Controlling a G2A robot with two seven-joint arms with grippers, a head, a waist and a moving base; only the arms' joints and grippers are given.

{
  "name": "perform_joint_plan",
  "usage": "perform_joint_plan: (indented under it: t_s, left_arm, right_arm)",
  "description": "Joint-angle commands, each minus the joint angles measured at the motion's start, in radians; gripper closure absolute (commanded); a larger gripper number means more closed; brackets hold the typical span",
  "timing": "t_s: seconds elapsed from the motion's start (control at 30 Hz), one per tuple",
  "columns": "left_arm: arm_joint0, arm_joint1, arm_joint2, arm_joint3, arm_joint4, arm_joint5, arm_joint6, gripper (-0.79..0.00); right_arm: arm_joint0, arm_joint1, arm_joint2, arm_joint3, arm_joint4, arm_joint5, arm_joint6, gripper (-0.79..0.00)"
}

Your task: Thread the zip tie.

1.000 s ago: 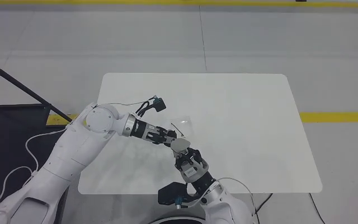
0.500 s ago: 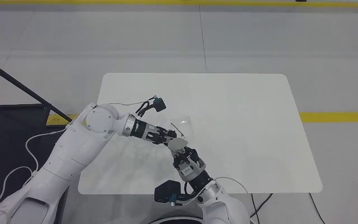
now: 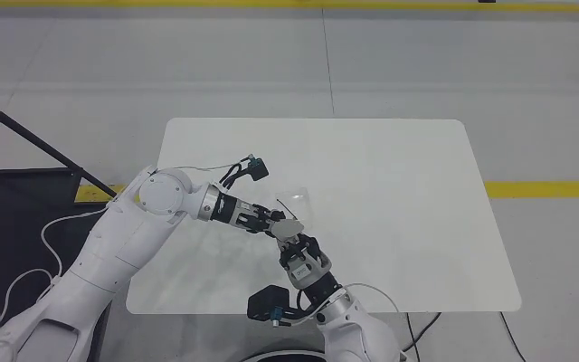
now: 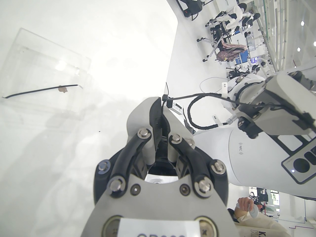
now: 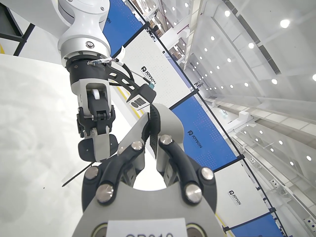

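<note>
My left gripper (image 4: 161,109) is shut on a thin black zip tie (image 4: 166,91), whose small head and short tip poke out past the pads. In the right wrist view another zip tie shows slanting beyond the left gripper's fingers, lying on the table. My right gripper (image 5: 151,118) has its pads pressed together, and I see nothing between them. In the top view the left gripper (image 3: 277,220) and the right gripper (image 3: 289,232) meet near the table's middle, almost touching.
A second black zip tie (image 4: 42,90) lies flat on a clear plastic sheet (image 4: 37,57) just beyond the grippers, the same zip tie (image 3: 289,199) showing from above. The white table (image 3: 407,181) is bare to the right and at the back.
The right gripper has crept a little forward and leftward, closer to the left gripper. The left arm has stayed where it was.
</note>
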Motion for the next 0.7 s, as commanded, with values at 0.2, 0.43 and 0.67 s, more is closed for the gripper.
perform_joint_plan:
  t_s: [0.2,0.43,0.67]
  left_arm:
    - [0.0,0.0,0.0,0.0,0.0,0.0,0.0,0.0]
    - [0.0,0.0,0.0,0.0,0.0,0.0,0.0,0.0]
    - [0.0,0.0,0.0,0.0,0.0,0.0,0.0,0.0]
  right_arm:
    - [0.001,0.001,0.0,-0.001,-0.001,0.002,0.001,0.0]
    - [0.002,0.002,-0.001,0.002,0.001,-0.005,0.004,0.0]
    - [0.011,0.004,-0.003,0.006,-0.006,-0.046,0.007,0.0]
